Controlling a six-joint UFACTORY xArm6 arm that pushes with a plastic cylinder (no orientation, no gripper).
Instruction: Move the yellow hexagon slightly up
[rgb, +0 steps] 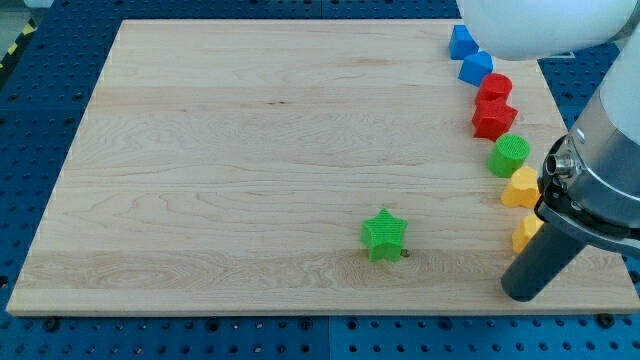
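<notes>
The yellow hexagon (520, 188) lies near the board's right edge, below a green cylinder (509, 155) and partly hidden by my rod. A second yellow block (525, 232) sits above the hexagon and looks like a heart. My dark rod slants down from the view's right. My tip (522, 294) rests near the board's bottom right corner, below the hexagon and well below the second yellow block. It touches neither that I can see.
Above the green cylinder, a column runs up the right side: a red star-like block (493, 120), a red cylinder (494, 87) and two blue blocks (476, 67) (460, 42). A green star (384, 235) lies at bottom centre. The board's right edge (580, 130) is close.
</notes>
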